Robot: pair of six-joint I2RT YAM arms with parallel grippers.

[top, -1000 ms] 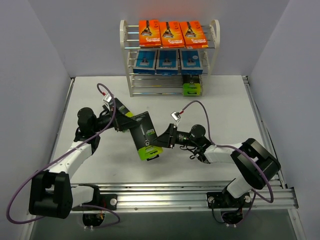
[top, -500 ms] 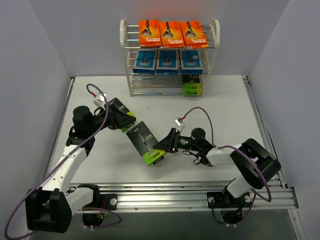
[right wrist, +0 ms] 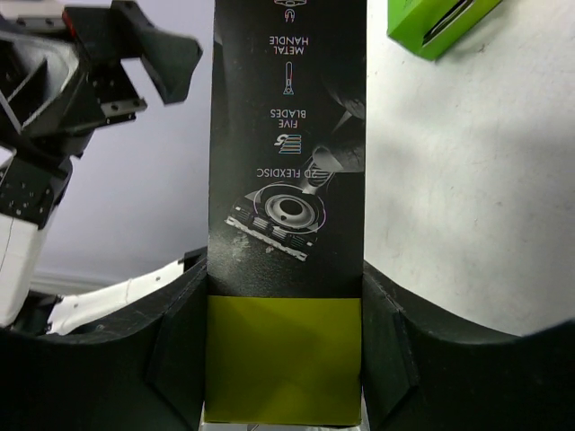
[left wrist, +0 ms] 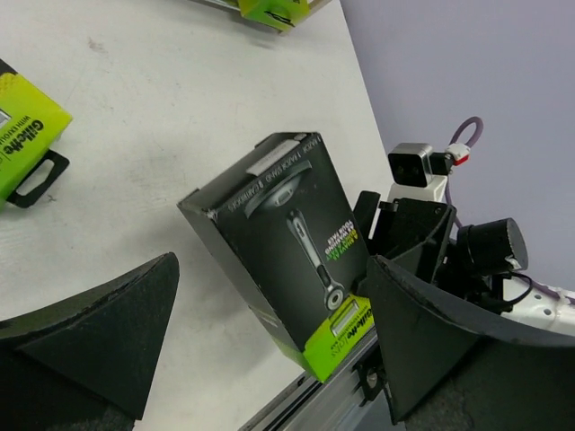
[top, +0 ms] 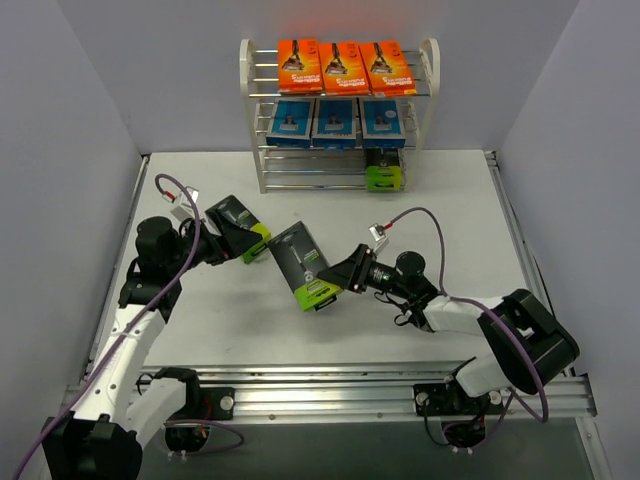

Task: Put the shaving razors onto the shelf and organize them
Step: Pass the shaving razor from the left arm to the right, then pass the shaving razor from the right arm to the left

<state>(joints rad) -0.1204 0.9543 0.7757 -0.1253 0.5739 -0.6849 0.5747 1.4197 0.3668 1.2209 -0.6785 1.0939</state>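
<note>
The right gripper (top: pixel 338 283) pinches the lime end of a black-and-lime razor box (top: pixel 300 262), holding it tilted at the middle of the counter (top: pixel 450 210); the left gripper (top: pixel 222 245) is spread wide with nothing between its fingers (left wrist: pixel 108 323), toward the counter's left edge; a second black-and-lime box (top: pixel 243 225) lies just beside it; the shelf (top: pixel 431 70) stands at the middle of the far edge; three orange cards (top: pixel 344 66) fill its top tier, three blue packs (top: pixel 334 120) fill the tier below, and a third black-and-lime box (top: pixel 384 175) sits at the right end of a lower tier.
</note>
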